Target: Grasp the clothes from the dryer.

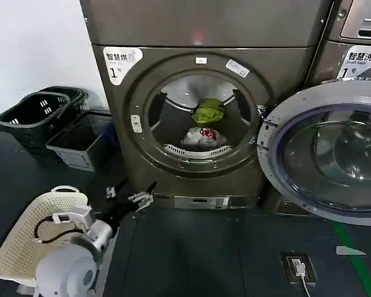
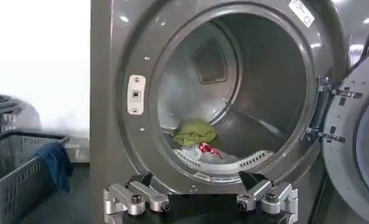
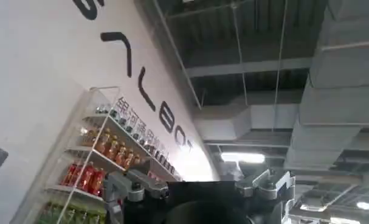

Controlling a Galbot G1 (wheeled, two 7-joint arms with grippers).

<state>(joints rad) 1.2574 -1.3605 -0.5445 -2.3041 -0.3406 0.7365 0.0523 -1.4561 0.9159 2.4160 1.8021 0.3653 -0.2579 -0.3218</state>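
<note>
Your bronze-grey metal front-loading dryer [image 1: 204, 117] stands with its round glass-fronted door [image 1: 331, 154] swung fully open to the robot's right, leaving the porthole clear. Inside the drum you have two small cloth pieces: the olive green cloth [image 1: 209, 111] sits toward the back, and the white-grey cloth with a red patch [image 1: 202, 137] lies just in front of it, near the perforated lip at the drum's lower front. The two appear to touch or nearly so in the left wrist view, green [image 2: 195, 131] above white-grey [image 2: 203, 151].

Your left gripper [image 1: 131, 193] is low and outside the machine, below and to the left of the porthole, well apart from the clothes; its fingers [image 2: 135, 199] are spread wide and hold nothing.

Your right gripper [image 3: 199, 185] points up toward a ceiling and a shelf of bottles [image 3: 99, 155]; its fingers are spread, holding nothing.

A white perforated plastic laundry basket [image 1: 31, 232] sits on the floor beside the left arm.
</note>
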